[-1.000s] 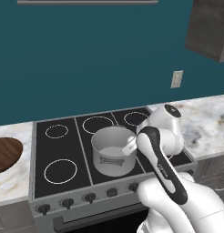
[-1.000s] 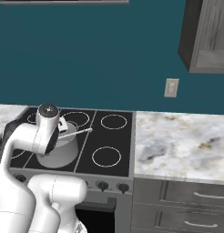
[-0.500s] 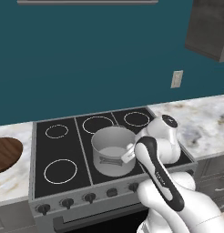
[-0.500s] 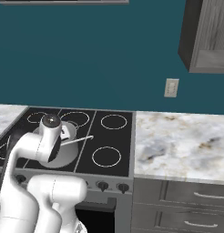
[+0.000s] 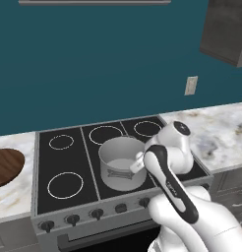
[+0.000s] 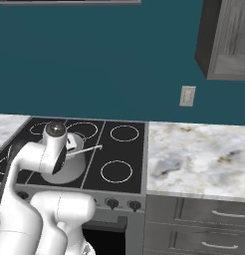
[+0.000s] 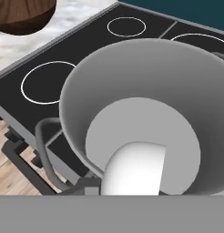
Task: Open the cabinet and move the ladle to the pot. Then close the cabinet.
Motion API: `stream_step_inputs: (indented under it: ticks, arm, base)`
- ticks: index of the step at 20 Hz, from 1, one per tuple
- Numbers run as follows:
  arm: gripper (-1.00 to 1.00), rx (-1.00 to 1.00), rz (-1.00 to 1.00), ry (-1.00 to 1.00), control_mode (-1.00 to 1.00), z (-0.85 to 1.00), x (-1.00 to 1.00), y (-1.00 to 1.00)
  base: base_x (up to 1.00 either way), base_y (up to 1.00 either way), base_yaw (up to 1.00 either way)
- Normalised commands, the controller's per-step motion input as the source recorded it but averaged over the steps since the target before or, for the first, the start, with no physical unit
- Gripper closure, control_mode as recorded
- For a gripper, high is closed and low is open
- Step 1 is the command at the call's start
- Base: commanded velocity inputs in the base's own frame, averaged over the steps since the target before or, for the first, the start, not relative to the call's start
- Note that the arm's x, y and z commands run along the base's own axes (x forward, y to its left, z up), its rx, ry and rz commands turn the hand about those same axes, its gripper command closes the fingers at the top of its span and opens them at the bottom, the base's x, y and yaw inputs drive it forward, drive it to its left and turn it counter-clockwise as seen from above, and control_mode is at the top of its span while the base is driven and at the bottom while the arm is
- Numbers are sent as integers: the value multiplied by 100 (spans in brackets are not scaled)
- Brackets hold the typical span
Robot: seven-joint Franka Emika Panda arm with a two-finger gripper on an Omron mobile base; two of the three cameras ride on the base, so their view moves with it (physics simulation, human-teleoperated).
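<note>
My end effector (image 6: 69, 145) is clamped on the ladle (image 6: 87, 149), holding it at the rim of the pot (image 5: 120, 162) on the stove (image 5: 69, 162). I should lower the bowl inside before releasing.

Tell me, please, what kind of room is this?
A kitchen, most likely: a black stove with ring burners and front knobs, a marble-look counter over grey drawers, and a pot standing on the stove.

White arm bent forward and low, wrist angled down, claw (image 5: 137, 165) shut.
</note>
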Motion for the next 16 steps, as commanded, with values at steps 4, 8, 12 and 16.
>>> stream_step_inputs:
  ticks: [4,8,12,16]
  arm:
    - [100,0,-1,0,-100,27,0,0]
    - [100,0,0,0,-100,0,16,1]
    - [100,-2,0,-2,-100,0,47,10]
    - [100,0,0,-3,-100,-3,47,13]
  base:
    - [0,0,0]
    - [0,0,0]
    - [0,0,0]
    - [0,0,0]
